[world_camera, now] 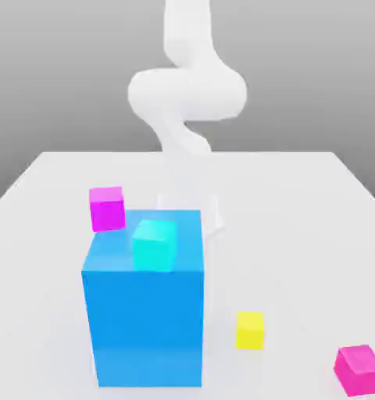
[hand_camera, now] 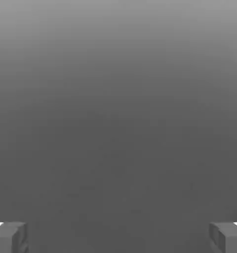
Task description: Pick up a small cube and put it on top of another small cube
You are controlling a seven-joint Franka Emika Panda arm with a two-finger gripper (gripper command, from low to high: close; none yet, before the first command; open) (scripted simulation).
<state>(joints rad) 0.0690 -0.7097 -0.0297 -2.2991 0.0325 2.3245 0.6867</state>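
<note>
Two fingers (hand_camera: 10, 238) stand wide apart, with nothing between them.

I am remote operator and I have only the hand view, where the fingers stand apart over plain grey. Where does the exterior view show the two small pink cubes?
Observer: One pink cube sits on the table, near the exterior view's lower right corner.
Operator: Thank you. And the second one, where is it exactly?
Observer: The magenta cube shows at the far left corner of the blue block's top, as seen in the exterior view; whether it rests there, I cannot tell.
Operator: Is some other cube near the first one?
Observer: Yes, a yellow cube, between it and the blue block.
</note>
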